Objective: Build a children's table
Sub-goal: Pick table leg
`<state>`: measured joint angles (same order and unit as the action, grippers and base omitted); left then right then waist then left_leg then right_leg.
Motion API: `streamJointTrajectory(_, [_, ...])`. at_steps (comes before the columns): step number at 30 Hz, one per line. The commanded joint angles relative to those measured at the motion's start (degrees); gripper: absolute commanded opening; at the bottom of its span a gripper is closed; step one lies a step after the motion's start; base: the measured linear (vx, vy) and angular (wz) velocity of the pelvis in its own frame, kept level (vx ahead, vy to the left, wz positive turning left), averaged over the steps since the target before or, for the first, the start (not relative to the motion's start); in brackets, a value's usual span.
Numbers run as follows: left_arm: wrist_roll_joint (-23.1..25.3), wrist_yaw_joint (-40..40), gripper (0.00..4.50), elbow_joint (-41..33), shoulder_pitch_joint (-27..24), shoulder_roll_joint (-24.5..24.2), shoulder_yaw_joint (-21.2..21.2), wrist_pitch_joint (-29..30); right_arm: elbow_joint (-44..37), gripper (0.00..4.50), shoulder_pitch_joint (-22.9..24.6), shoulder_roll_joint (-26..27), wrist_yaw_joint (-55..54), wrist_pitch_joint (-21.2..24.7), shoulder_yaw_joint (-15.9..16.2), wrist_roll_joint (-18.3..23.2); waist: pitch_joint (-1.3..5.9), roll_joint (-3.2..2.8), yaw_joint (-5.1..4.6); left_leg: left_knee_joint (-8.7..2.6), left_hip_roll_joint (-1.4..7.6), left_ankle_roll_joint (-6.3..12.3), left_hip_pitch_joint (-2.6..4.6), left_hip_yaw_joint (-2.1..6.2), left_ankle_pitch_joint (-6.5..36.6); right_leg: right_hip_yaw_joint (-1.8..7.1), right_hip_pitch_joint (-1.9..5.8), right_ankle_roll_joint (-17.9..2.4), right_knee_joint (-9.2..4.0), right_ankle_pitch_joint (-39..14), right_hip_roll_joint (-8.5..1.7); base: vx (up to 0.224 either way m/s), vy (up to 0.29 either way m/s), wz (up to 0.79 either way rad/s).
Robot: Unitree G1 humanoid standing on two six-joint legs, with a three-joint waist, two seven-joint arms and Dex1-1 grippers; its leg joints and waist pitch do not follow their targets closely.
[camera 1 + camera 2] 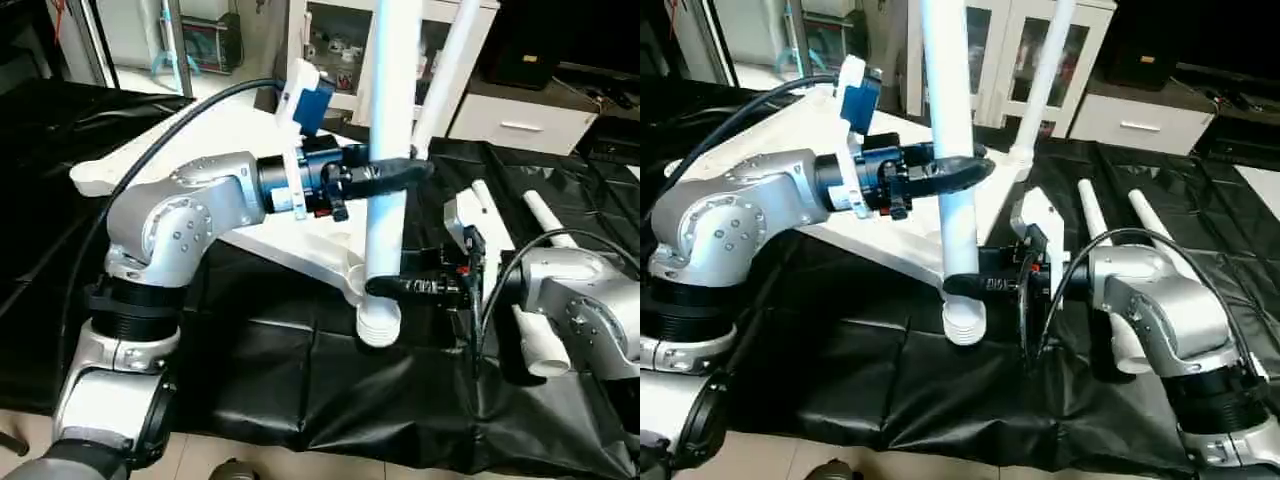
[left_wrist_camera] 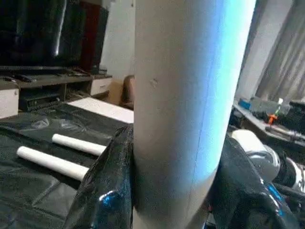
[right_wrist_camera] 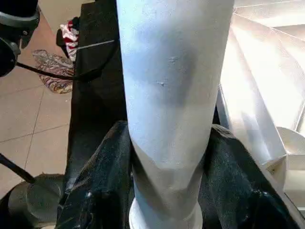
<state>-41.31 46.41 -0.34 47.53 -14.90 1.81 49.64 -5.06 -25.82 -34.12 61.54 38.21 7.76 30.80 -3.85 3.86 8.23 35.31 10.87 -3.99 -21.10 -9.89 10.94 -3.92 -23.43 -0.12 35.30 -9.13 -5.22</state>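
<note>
Tools left (image 1: 400,172) and right (image 1: 395,287) both pinch upright leg (image 1: 385,215) above tabletop (image 1: 290,245)

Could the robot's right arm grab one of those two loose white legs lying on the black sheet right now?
Probably not yet. The right gripper is shut on the upright leg, low near its threaded end, with the left gripper holding it higher up. The loose legs lie close beside the right arm, so reach looks fine once it lets go.

We see one leg (image 1: 385,190) upright over the table top's (image 1: 290,245) near corner socket, another leg (image 1: 445,70) upright behind it, and two more legs (image 1: 1095,215) lying to the right on the sheet (image 1: 300,370).
</note>
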Motion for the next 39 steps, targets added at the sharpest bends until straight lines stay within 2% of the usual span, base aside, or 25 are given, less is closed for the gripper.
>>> streamJointTrajectory(1, [-1.5, -1.0, 1.72, 0.5, 1.7, 0.8, -1.7, -0.1, 0.1, 2.16, -1.0, 0.1, -0.5, -1.2, -0.5, -1.0, 4.33, 0.12, 0.04, -4.55, 1.92, -1.85, 0.57, 0.46, 10.0, 2.28, 3.0, -9.8, -3.69, -14.9, -3.13, 0.0, 0.0, 0.0])
streamJointTrajectory(2, [-1.7, -0.9, 1.72, 0.7, 2.0, 0.8, -2.0, -0.1, 0.1, 2.51, -1.1, 0.2, -0.7, -1.3, -0.6, -1.0, 4.34, 0.11, 0.03, -4.55, 1.93, -1.8, 0.57, 0.46, 10.0, 2.27, 3.0, -9.9, -3.68, -14.8, -3.17, 0.0, 0.0, 0.0])
streamJointTrajectory(3, [-2.2, -1.0, 1.72, 0.8, 2.4, 0.9, -2.7, 0.2, 0.3, 2.51, -1.2, 0.5, -0.9, -1.3, -0.7, -0.9, 4.35, -0.25, 0.05, -4.55, 1.94, -1.87, 0.61, 0.51, 10.0, 2.26, 2.97, -10.0, -3.64, -14.8, -3.16, 0.0, 0.0, 0.0])
streamJointTrajectory(5, [-2.9, -1.1, 1.72, 0.9, 2.7, 1.2, -3.2, 0.6, 0.5, 2.59, -1.4, 0.6, -1.0, -1.2, -0.7, -1.0, 4.31, -0.15, 0.01, -4.55, 1.91, -2.01, 0.62, 0.48, 10.1, 2.25, 2.94, -10.1, -3.7, -14.6, -3.13, 0.0, 0.0, 0.0])
streamJointTrajectory(7, [-3.7, -2.2, 1.72, 1.5, 3.2, 2.1, -4.5, 1.2, 0.6, 2.9, -1.6, 0.6, -1.1, -1.1, -0.8, -0.9, 4.37, -0.16, 0.12, -4.52, 1.94, -2.02, 0.69, 0.47, 10.2, 2.22, 2.97, -10.5, -3.59, -13.8, -3.12, 0.0, 0.0, 0.0])
streamJointTrajectory(10, [-5.8, -2.9, 1.72, 2.8, 4.0, 3.0, -6.5, 2.1, 0.4, 3.04, -1.6, 0.6, -1.2, -0.3, -1.4, -0.2, 4.34, -0.21, 0.15, -4.5, 1.82, -1.92, 0.58, 0.44, 10.4, 2.21, 3.05, -10.6, -3.65, -14.1, -3.06, 0.0, 0.0, 0.0])
streamJointTrajectory(11, [-6.6, -2.9, 1.72, 3.6, 4.3, 3.2, -7.3, 2.5, 0.0, 3.23, -1.5, 0.3, -0.9, 0.6, -1.9, 0.6, 4.33, -0.26, 0.19, -4.53, 1.84, -1.9, 0.57, 0.51, 10.5, 2.2, 3.1, -10.4, -3.69, -14.4, -3.12, 0.0, 0.0, 0.0])
streamJointTrajectory(16, [-6.5, -1.0, 1.72, 3.4, 4.0, 2.2, -6.3, 3.2, -0.8, 3.65, -1.2, -0.8, 0.0, 1.8, -2.8, 2.1, 4.38, -0.46, 0.07, -4.58, 1.89, -1.87, 0.67, 0.56, 10.7, 2.17, 3.1, -10.4, -3.69, -13.8, -2.96, 0.0, 0.0, 0.0])
streamJointTrajectory(21, [-6.0, 0.3, 1.72, 2.9, 3.8, 1.4, -4.8, 3.6, -1.4, 3.89, -0.6, -2.7, 2.1, 2.0, -1.6, 1.7, 4.33, -0.38, 0.13, -4.61, 1.95, -1.91, 0.64, 0.54, 10.7, 2.2, 3.11, -10.5, -3.7, -14.1, -3.09, 0.0, 0.0, 0.0])
streamJointTrajectory(26, [-5.7, 0.9, 1.72, 2.3, 3.7, 1.0, -3.9, 3.4, -1.8, 3.9, -0.3, -3.5, 3.6, 2.5, -0.2, 1.9, 4.28, -0.16, 0.24, -4.59, 1.95, -1.71, 0.58, 0.54, 11.0, 2.23, 3.1, -9.8, -3.86, -15.7, -3.21, 0.0, 0.0, 0.0])
streamJointTrajectory(27, [-5.6, 1.2, 1.72, 1.8, 3.7, 0.9, -3.6, 3.4, -1.9, 3.6, -0.3, -3.4, 3.8, 2.7, 0.2, 1.8, 4.28, -0.09, 0.21, -4.61, 2.01, -1.74, 0.59, 0.57, 10.7, 2.21, 3.06, -9.9, -3.84, -15.7, -3.2, 0.0, 0.0, 0.0])
streamJointTrajectory(31, [-5.2, 1.8, 1.72, 1.4, 3.5, 0.6, -2.8, 3.2, -2.1, 3.48, -0.4, -3.1, 4.2, 3.0, 0.7, 1.9, 4.29, -0.19, 0.18, -4.61, 2.07, -1.83, 0.6, 0.59, 10.5, 2.22, 3.03, -10.3, -3.72, -15.0, -3.21, 0.0, 0.0, 0.0])
streamJointTrajectory(33, [-5.0, 2.1, 1.72, 1.1, 3.5, 0.6, -2.3, 3.1, -1.9, 3.18, -0.6, -3.0, 4.5, 3.0, 1.0, 1.7, 4.26, -0.2, 0.18, -4.6, 2.01, -1.84, 0.62, 0.53, 10.7, 2.23, 3.02, -10.1, -3.77, -15.4, -3.2, 0.0, 0.0, 0.0])
streamJointTrajectory(36, [-4.8, 3.3, 1.72, 0.4, 3.4, 0.0, -1.0, 2.8, -1.8, 3.07, -0.8, -3.0, 4.8, 3.0, 1.2, 1.7, 4.25, -0.12, 0.17, -4.66, 2.06, -1.96, 0.62, 0.56, 10.8, 2.23, 3.03, -10.0, -3.79, -15.7, -3.21, 0.0, 0.0, 0.0])
streamJointTrajectory(39, [-4.5, 4.5, 1.72, -0.2, 3.2, -0.5, 0.2, 2.6, -1.7, 2.66, -0.9, -2.9, 4.9, 2.9, 1.3, 1.5, 4.24, -0.15, 0.2, -4.65, 2.06, -1.99, 0.59, 0.57, 10.9, 2.26, 3.03, -9.9, -3.8, -15.7, -3.23, 0.0, 0.0, 0.0])
